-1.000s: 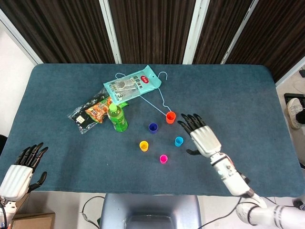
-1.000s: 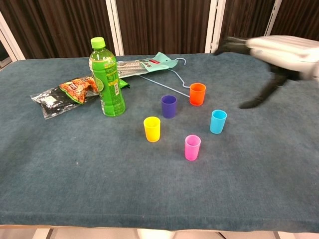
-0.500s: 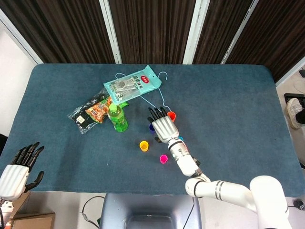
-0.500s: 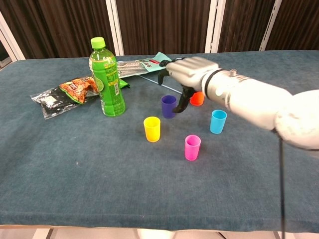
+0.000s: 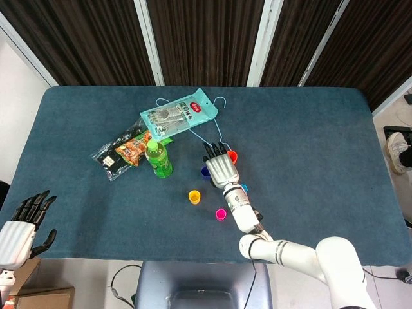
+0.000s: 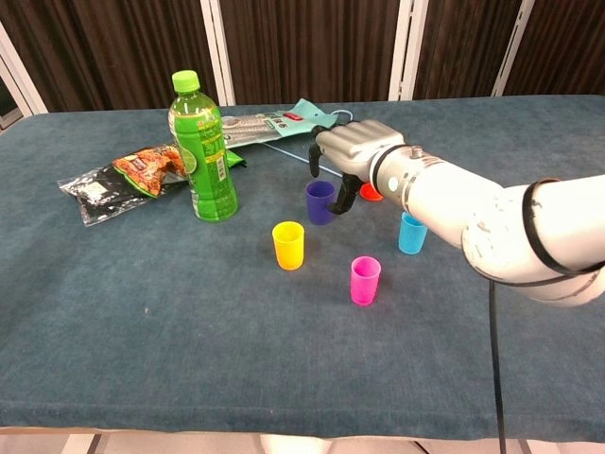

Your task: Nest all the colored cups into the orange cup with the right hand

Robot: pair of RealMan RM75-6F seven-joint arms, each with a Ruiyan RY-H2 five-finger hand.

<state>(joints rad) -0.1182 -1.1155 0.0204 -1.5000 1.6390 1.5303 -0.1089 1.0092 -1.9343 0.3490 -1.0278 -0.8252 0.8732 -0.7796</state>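
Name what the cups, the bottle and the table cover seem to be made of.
Yellow cup and pink cup: probably plastic, smooth, one solid colour.
Bottle: likely clear plastic, glossy glints, printed label.
Table cover: seemingly cloth, matte with fine nap.

A: How is the right robot hand (image 6: 352, 151) built?

B: A silver-white ribbed shell is seen over the back, and the fingers (image 5: 212, 152) are black. A pale ringed wrist segment is joined to it.

A: And the arm behind it?

B: A glossy white, rounded casing is seen, with black bands at the joints. A thin black cable is seen hanging beside it in the chest view.

A: The left robot hand (image 5: 20, 225)?

B: The same make is shown: a ribbed silver-white back and black fingers.
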